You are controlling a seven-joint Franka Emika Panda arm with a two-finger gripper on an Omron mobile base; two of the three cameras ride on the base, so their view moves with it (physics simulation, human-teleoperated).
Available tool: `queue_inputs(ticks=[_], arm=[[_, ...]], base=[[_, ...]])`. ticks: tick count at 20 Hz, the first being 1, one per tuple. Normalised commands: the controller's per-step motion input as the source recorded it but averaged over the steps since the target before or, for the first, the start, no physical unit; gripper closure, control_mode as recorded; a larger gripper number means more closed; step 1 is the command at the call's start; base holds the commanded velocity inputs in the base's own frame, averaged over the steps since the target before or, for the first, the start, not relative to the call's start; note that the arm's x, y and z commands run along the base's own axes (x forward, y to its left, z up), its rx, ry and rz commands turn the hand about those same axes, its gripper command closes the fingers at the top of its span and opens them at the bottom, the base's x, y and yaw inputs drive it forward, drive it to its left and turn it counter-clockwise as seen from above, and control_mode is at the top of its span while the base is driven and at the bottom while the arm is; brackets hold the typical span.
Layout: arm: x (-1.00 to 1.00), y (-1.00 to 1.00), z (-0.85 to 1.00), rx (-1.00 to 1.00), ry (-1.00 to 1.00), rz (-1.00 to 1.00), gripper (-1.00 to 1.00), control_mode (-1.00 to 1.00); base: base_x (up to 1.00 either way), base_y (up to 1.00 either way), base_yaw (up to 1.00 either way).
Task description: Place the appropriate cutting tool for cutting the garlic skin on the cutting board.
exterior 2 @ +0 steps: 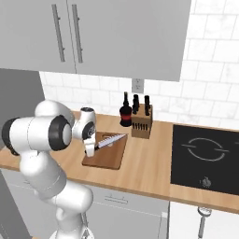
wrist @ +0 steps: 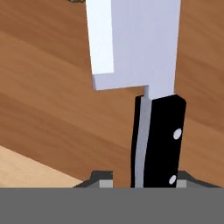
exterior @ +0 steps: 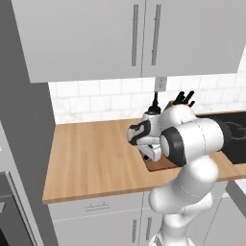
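Item: kitchen knife with long silver blade and slim black riveted handle [exterior 2: 108, 141]. Position: handle end at the tool [exterior 2: 89, 150], blade reaching forward and away from it over the board. In the hand view the black handle [wrist: 161, 140] runs straight up from between the tool's fingers, and the broad silver blade lies ahead of it with red-brown wood behind.

Tool: open around the knife handle, with a clear gap between the left finger and the handle; nothing held.

Item: flat rectangular reddish-brown wooden cutting board with darker rim [exterior 2: 109, 158]. Position: directly under the tool and the knife. Whether the blade touches the board or hangs just above it cannot be told.

Item: small pale greenish scrap at the top edge of the hand view, left of the blade. Possibly the garlic; too little shows to say.

Item: light wooden bench [exterior: 91, 158]. Carries the board; spreads wide to the tool's left.

Item: wooden knife block with black handles [exterior 2: 141, 122] and dark round bottle [exterior 2: 125, 113]. Both behind the board, well ahead of the tool, near the tiled wall.

Item: black cooktop [exterior 2: 205, 156]. Far to the tool's right.

Progress, as judged: correct tool chosen, gripped and brought over the board. Remaining: withdraw.
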Motion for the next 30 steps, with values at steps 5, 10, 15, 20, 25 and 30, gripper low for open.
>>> queue_inputs(ticks=[5, 10, 15, 20, 25, 30], arm=[[-0.07, -0.48, -0.17, 0.08, -0.11, 0.0, -1.0, -1.0], [-0.51, -0.11, 0.1, 0.03, -0.23, 0.0, -1.0, -1.0], [-0.83, 0.0, 0.43, 0.0, -0.31, 0.0, -1.0, -1.0], [-0.8, -0.16, 0.63, 0.0, -0.24, -0.03, -1.0, -1.0], [-0.5, -0.83, 0.69, 0.0, -0.09, -0.06, -1.0, -1.0], [-0.12, -1.0, 0.75, 0.01, -0.01, -0.02, -1.0, -1.0]], base=[[0.0, 0.0, 0.0], [0.0, 0.0, 0.0], [0.0, 0.0, 0.0], [0.0, 0.0, 0.0], [0.0, 0.0, 0.0], [0.0, 0.0, 0.0]])
